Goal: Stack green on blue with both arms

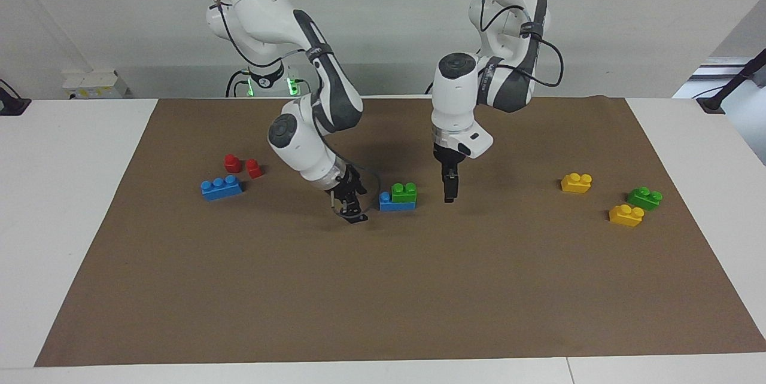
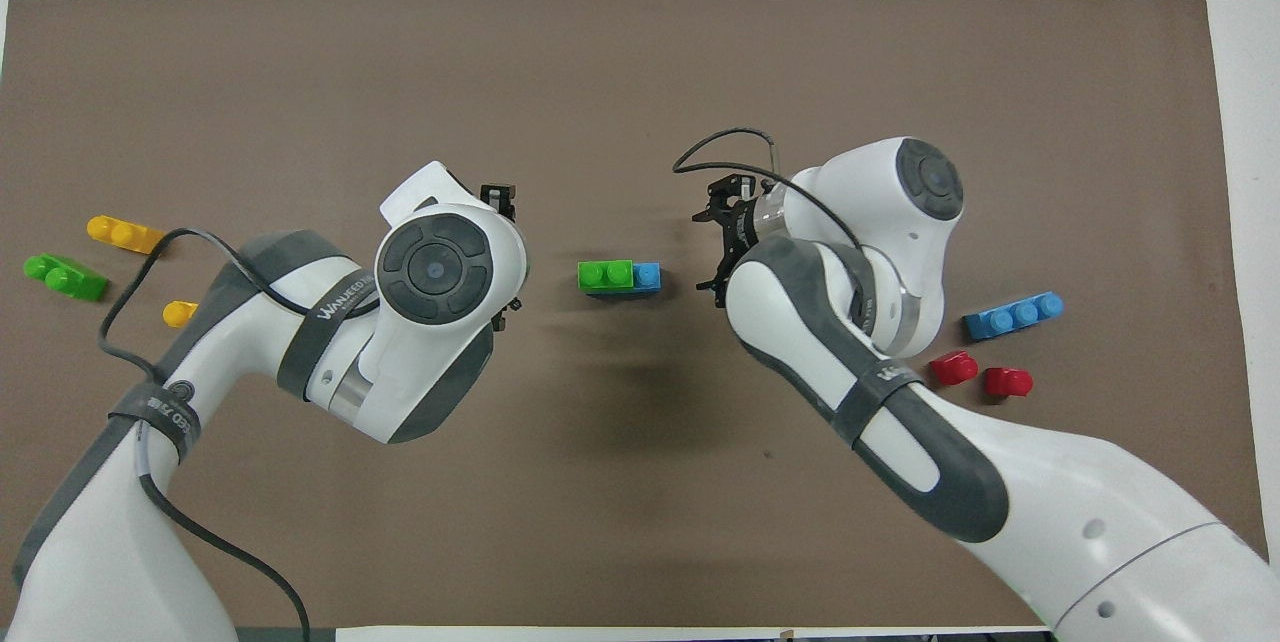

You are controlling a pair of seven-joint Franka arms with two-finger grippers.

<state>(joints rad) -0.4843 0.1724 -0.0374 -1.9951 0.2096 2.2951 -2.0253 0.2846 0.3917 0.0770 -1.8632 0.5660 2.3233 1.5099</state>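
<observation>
The light-green two-stud brick (image 1: 404, 192) sits on the sky-blue three-stud brick (image 1: 396, 204) at the middle of the brown mat. It covers the studs toward the left arm's end, and one blue stud shows bare. In the overhead view the green (image 2: 605, 275) and the blue (image 2: 647, 276) lie between the two hands. My right gripper (image 1: 350, 209) hangs tilted, open and empty, just off the stack's bare-stud end, also seen from overhead (image 2: 712, 252). My left gripper (image 1: 449, 192) points straight down, raised over the mat beside the stack's green end, apart from it.
A second blue brick (image 1: 221, 188) and two red pieces (image 1: 242, 165) lie toward the right arm's end. Two yellow bricks (image 1: 576, 182) (image 1: 626, 215) and a darker green brick (image 1: 644, 198) lie toward the left arm's end. The mat's edge (image 1: 383, 363) runs farthest from the robots.
</observation>
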